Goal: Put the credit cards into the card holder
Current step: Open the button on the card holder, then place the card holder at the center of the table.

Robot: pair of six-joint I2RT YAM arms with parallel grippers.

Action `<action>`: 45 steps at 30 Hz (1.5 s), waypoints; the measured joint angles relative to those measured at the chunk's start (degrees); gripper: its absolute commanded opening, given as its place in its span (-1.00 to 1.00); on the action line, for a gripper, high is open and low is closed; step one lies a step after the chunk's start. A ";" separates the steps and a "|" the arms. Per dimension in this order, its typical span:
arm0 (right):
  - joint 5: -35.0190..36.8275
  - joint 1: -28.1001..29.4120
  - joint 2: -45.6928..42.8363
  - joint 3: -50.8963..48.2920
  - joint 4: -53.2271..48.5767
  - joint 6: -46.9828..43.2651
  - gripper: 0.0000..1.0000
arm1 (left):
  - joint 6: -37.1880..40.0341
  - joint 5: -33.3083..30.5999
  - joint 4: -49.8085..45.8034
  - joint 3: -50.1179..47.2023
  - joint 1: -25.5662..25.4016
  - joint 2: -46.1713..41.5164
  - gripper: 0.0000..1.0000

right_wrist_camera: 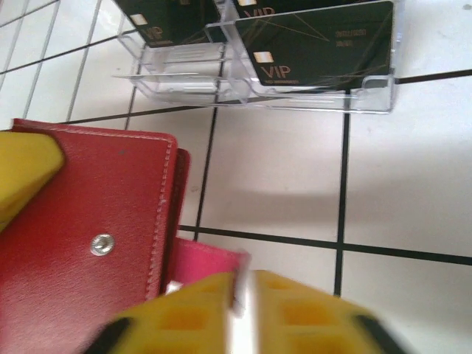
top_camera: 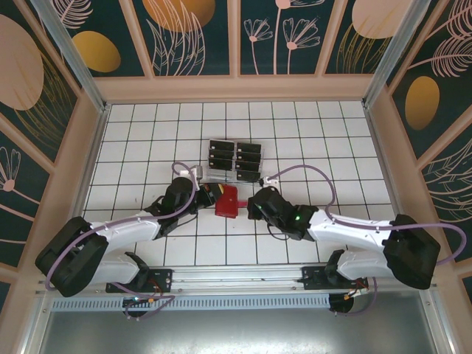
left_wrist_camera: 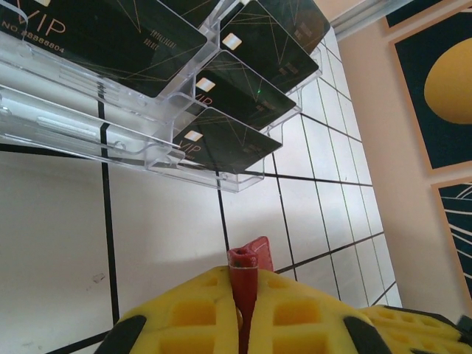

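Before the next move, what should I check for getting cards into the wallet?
1. Left gripper clamped on red wallet: ok, the edge is pinched between the yellow fingers.
2. Right gripper holding the pink flap: cannot tell, blurred.
3. Wallet open, pockets exposed: not ok, outer red face showing.
4. VIP cards seated in clear rack: ok.
5. Card picked: ok, one already out of the rack.
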 measured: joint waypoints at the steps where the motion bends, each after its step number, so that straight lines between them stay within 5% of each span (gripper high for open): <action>1: -0.52 -0.17 -0.39 -0.37 0.72 0.28 -0.09 | 0.02 -0.24 0.02 -0.04 0.00 -0.04 -1.00; 9: -3.21 -0.26 -1.49 -2.01 4.90 1.99 0.30 | 0.44 -1.29 0.00 -0.15 0.00 -0.96 -1.00; 13: -3.74 -0.28 -1.55 -2.05 6.38 2.14 0.30 | 0.44 -1.36 0.00 -0.22 0.00 -1.31 -1.00; 20: -4.81 -1.99 -0.57 -3.34 8.70 3.17 -0.06 | 0.44 -1.46 0.00 -0.24 0.00 -2.73 -1.00; 33: -8.46 -3.43 4.46 -4.00 13.05 3.37 -0.20 | 0.44 -1.49 -0.02 -0.31 0.00 -2.95 -1.00; 42: -11.21 -5.01 6.95 -4.00 16.35 3.30 -0.95 | 0.44 -1.49 -0.02 -0.55 0.00 -2.95 -1.00; 45: -12.20 -5.64 6.95 -3.98 17.03 3.15 -1.00 | 0.63 -1.60 -0.24 -0.87 0.00 -2.93 -1.00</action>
